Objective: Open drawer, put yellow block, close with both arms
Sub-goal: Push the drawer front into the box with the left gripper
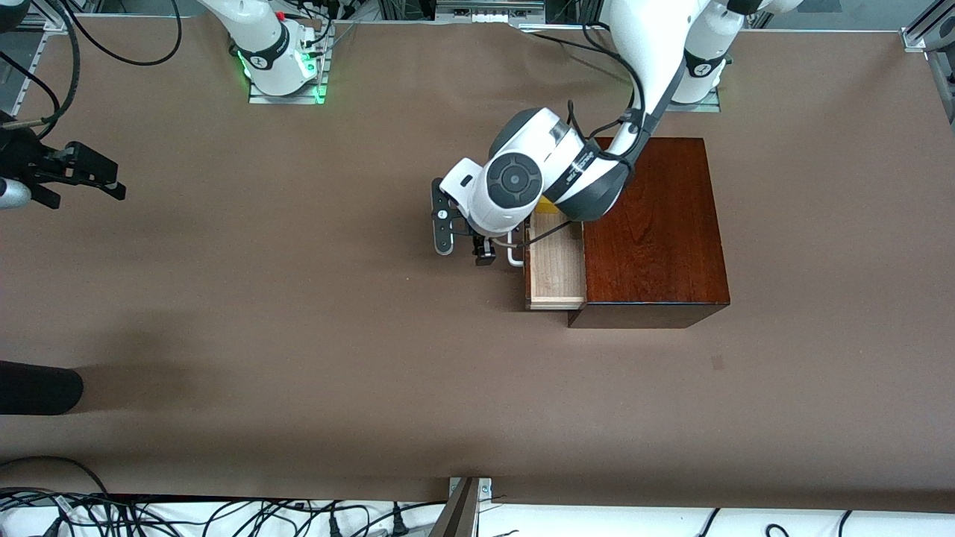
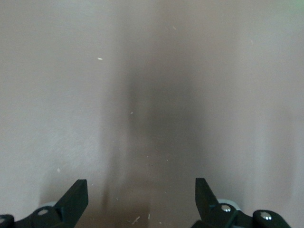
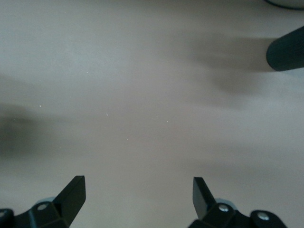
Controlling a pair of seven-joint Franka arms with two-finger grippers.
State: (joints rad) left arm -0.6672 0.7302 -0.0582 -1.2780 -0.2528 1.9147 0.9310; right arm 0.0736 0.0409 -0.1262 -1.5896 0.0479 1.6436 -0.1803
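Note:
The dark reddish-brown wooden box stands toward the left arm's end of the table. Its drawer is pulled out and shows its pale inside, with the white handle at its front. A sliver of the yellow block shows in the drawer; the left arm's wrist hides the rest of it. My left gripper is open and empty over bare table just in front of the handle; its wrist view shows only table. My right gripper is open and empty, moving high over the table at the right arm's end.
A black cylinder juts in over the table at the right arm's end, nearer the front camera than the right gripper; it also shows in the right wrist view. Cables lie along the table's near edge.

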